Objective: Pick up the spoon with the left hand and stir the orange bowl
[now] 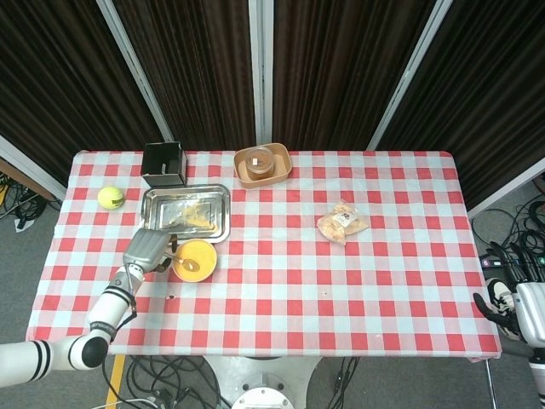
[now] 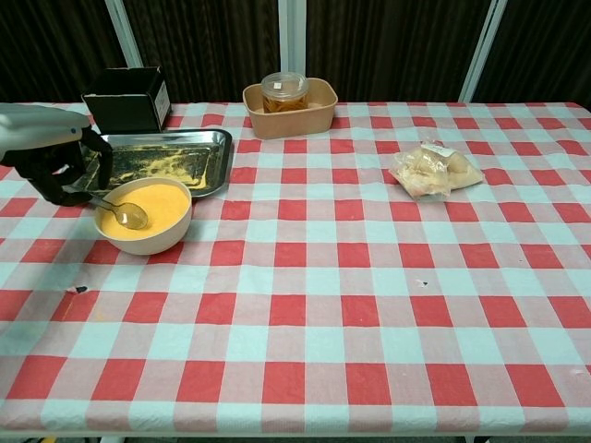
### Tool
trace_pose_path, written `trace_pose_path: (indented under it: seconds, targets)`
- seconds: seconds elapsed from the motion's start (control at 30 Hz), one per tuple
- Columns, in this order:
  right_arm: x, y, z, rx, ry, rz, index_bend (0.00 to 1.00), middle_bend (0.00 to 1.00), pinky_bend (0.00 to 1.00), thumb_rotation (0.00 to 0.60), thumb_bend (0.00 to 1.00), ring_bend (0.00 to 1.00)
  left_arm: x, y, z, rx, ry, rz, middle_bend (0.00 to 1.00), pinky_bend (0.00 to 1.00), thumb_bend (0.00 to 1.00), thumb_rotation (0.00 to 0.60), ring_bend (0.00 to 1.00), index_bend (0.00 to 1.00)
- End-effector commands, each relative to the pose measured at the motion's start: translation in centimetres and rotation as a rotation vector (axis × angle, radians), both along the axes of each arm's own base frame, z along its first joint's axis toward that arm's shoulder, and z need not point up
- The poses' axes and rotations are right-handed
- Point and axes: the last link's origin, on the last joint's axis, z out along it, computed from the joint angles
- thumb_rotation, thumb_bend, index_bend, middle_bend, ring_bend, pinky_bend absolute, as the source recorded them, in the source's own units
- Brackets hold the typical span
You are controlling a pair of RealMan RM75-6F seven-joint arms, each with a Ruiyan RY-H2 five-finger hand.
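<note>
Gripping the spoon (image 2: 118, 209) by its handle at frame left, the left hand (image 2: 57, 166) dips its tip into the orange bowl (image 2: 143, 216) to stir; the right hand (image 1: 511, 302), lower right, looks idle, grip unclear.

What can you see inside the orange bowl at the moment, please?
The round orange bowl holds a smooth orange mixture with the metal spoon resting in it, its handle held by the left hand. The bottom of the bowl is covered by the mixture.
</note>
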Motion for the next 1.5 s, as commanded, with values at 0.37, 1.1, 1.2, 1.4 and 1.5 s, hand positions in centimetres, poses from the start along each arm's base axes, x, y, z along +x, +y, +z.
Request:
trace_pose_path:
  seconds: [0.37, 1.1, 1.2, 1.4, 1.5]
  targets:
    - [0.0, 0.0, 0.0, 0.0, 0.0, 0.001, 0.0, 0.19, 0.03, 0.6, 0.24, 0.0, -0.5, 0.1, -0.3, 0.002, 0.029, -0.005, 0.92, 0.97, 0.4, 0.6, 0.89, 0.5]
    - [0.0, 0.1, 0.0, 0.0, 0.004, -0.008, 0.0, 0.19, 0.03, 0.6, 0.24, 0.0, -1.2, 0.6, -1.0, 0.021, 0.015, 0.017, 0.93, 0.97, 0.32, 0.6, 0.9, 0.58]
    - [0.0, 0.1, 0.0, 0.001, 0.004, -0.01, 0.0, 0.19, 0.03, 0.6, 0.24, 0.0, -1.3, 0.6, -1.1, 0.018, 0.016, 0.022, 0.93, 0.97, 0.33, 0.6, 0.9, 0.58]
    - [0.0, 0.1, 0.0, 0.0, 0.005, -0.011, 0.0, 0.19, 0.03, 0.6, 0.24, 0.0, -1.4, 0.8, -1.1, 0.012, 0.017, 0.029, 0.93, 0.97, 0.35, 0.6, 0.9, 0.58]
    - [-0.1, 0.1, 0.0, 0.0, 0.004, -0.012, 0.0, 0.19, 0.03, 0.6, 0.24, 0.0, -1.4, 0.8, -1.1, 0.01, 0.018, 0.029, 0.93, 0.97, 0.35, 0.6, 0.9, 0.58]
